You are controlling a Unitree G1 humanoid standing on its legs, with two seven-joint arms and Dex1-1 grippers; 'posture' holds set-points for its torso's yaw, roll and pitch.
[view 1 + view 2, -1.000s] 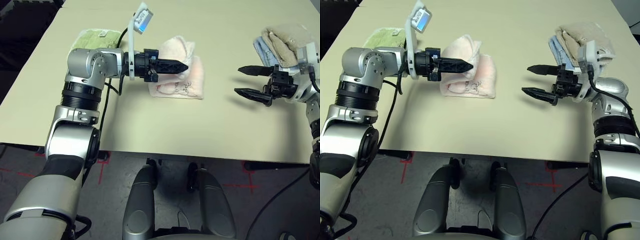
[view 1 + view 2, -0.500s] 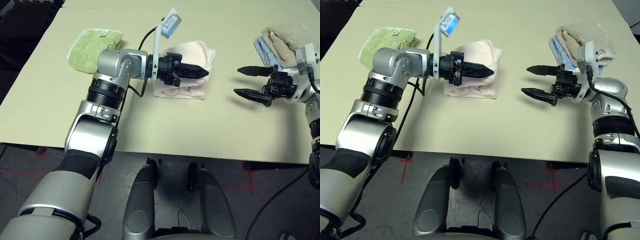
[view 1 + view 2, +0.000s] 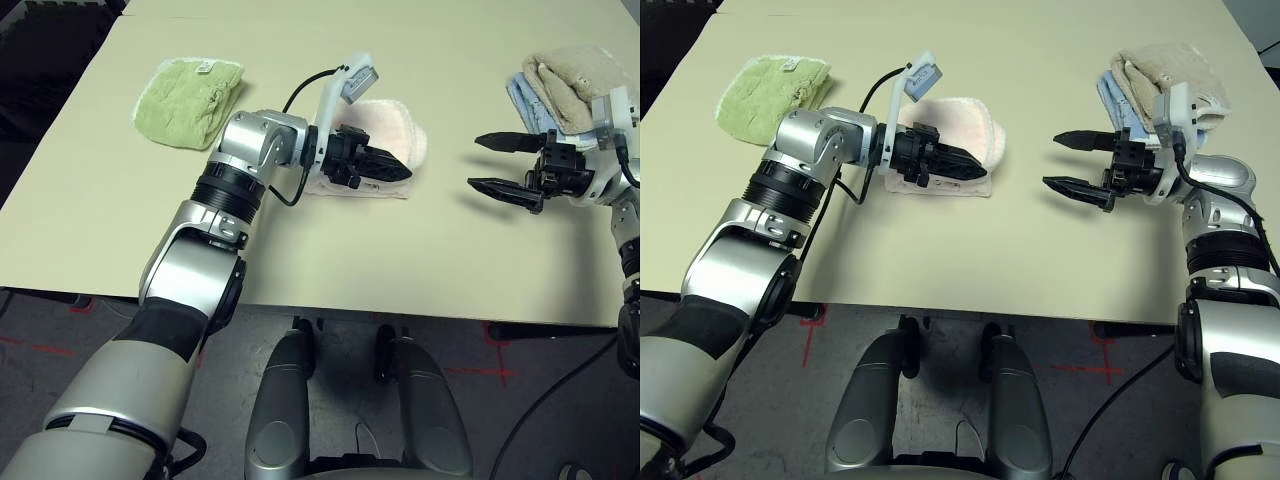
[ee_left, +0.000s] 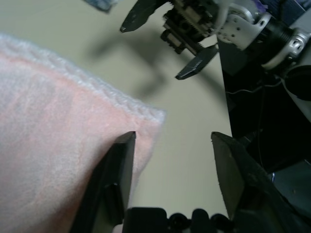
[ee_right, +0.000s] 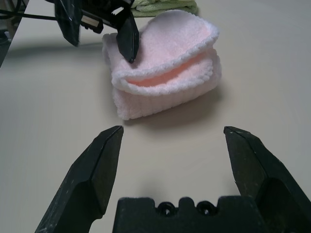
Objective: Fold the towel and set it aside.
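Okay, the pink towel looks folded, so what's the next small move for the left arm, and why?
Probably lift the left gripper clear of the towel. Its jaws stand open with one finger resting on the folded stack, so nothing is held. Backing off leaves the fold undisturbed before moving it aside.

We see that the left gripper (image 3: 398,168), shut a few seconds ago, has parted its jaws and dropped the upper fold of the pale pink terry-cloth towel (image 3: 400,125) flat, its arm swung further right.
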